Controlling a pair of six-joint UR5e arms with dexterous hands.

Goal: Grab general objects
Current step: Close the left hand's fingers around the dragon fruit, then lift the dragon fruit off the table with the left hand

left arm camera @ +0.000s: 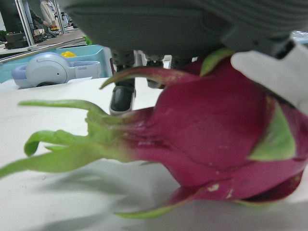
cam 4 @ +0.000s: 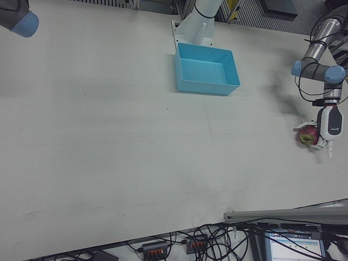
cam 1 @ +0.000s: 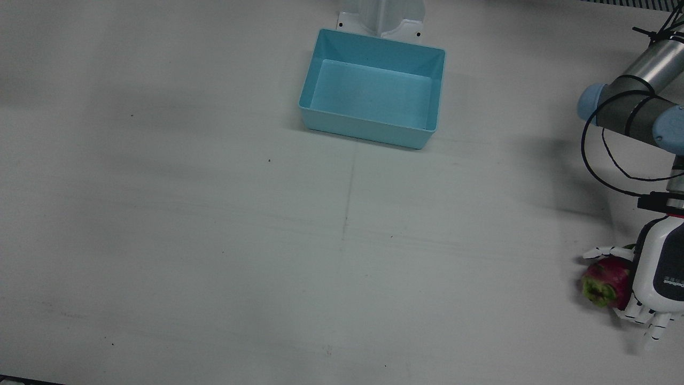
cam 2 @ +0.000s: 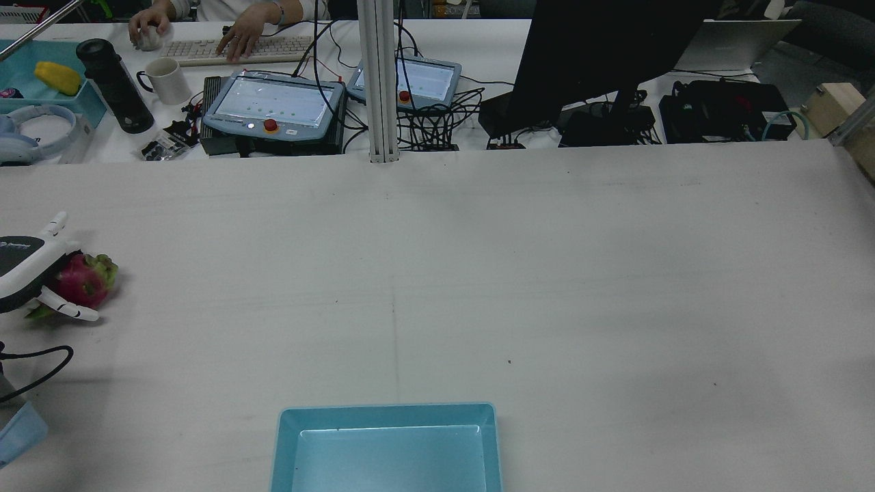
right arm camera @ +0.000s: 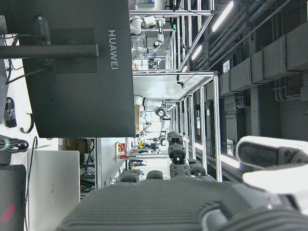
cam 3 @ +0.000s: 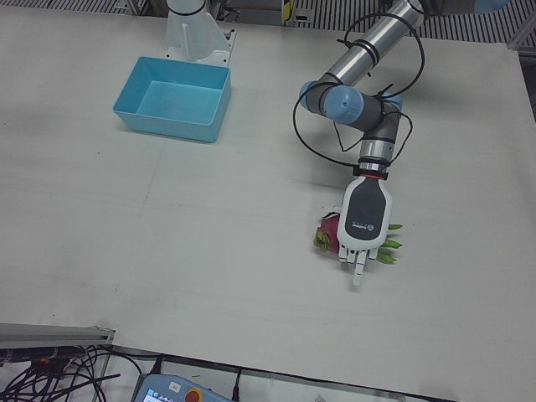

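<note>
A magenta dragon fruit point(cam 1: 606, 280) with green leafy tips lies on the white table near its edge, on my left arm's side. My left hand point(cam 1: 660, 278) is laid over it, palm down, with the thumb on one side and the fingers stretched past the other; the fingers are not curled tight round it. The fruit also shows in the rear view point(cam 2: 82, 283), the left-front view point(cam 3: 329, 233) and the right-front view point(cam 4: 307, 135). It fills the left hand view point(left arm camera: 211, 139), resting on the table under the palm. My right hand point(right arm camera: 192, 202) shows only in its own view, empty, fingers apart, up off the table.
An empty light-blue bin point(cam 1: 374, 45) stands at the middle of the table near the arms' pedestals; it also shows in the rear view point(cam 2: 386, 410). The table's far edge with monitors, cables and control pendants point(cam 2: 273, 102) lies beyond the fruit.
</note>
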